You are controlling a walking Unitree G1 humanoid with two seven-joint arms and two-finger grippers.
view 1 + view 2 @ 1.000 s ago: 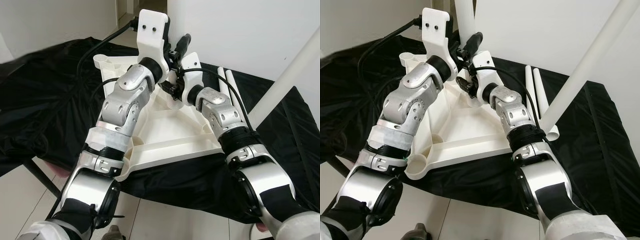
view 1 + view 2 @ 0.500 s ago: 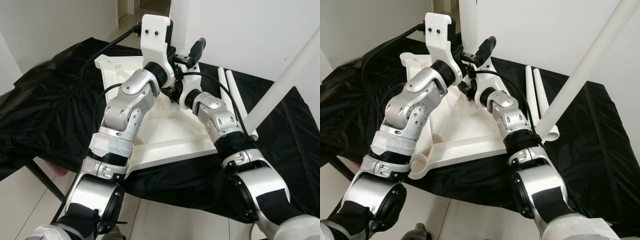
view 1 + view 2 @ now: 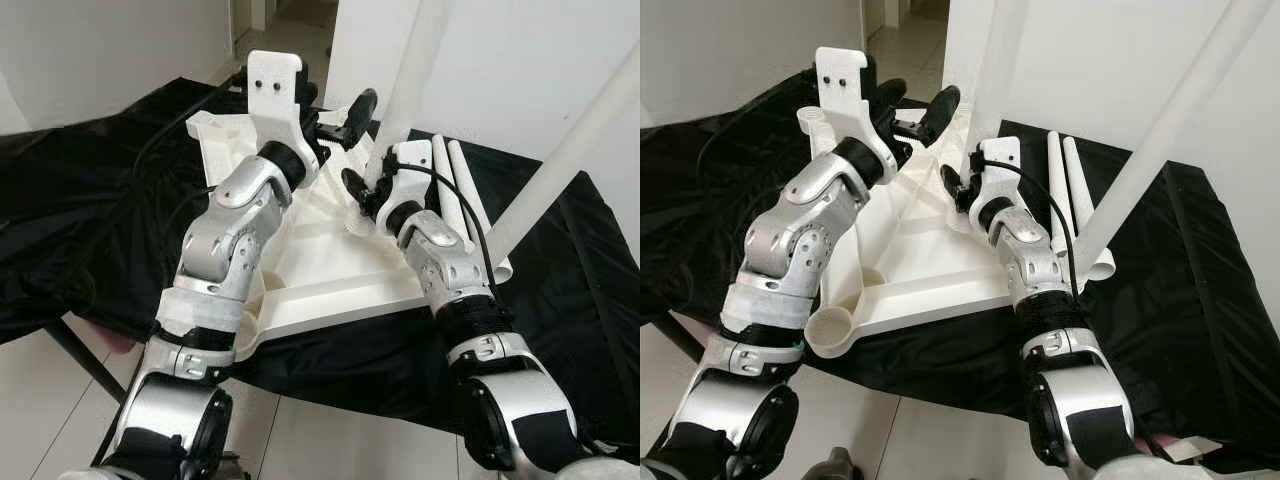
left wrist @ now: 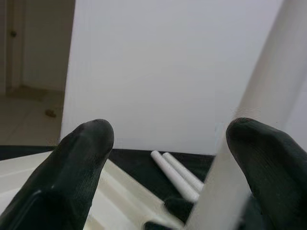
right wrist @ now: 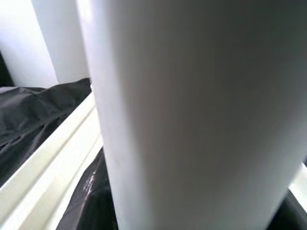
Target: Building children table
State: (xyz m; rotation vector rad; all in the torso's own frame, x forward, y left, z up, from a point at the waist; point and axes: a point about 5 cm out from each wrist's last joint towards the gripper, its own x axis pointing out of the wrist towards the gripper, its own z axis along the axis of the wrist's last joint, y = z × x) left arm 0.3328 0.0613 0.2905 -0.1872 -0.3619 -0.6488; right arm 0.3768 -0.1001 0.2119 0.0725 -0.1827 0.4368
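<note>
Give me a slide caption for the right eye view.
Right gripper at an upright white leg on the upturned tabletop, left gripper open nearby.

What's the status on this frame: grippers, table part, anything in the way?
Left gripper open beside the upright white leg tube. Right gripper at that tube's base, jaws unclear. White plastic tabletop lies upside down on black cloth. Two spare white tubes alongside.

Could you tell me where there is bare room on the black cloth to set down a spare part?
The black cloth left of the overturned tabletop lies bare, as does its right edge beyond the loose legs. It is crowded around the upright leg, where the left gripper and right gripper work.
</note>
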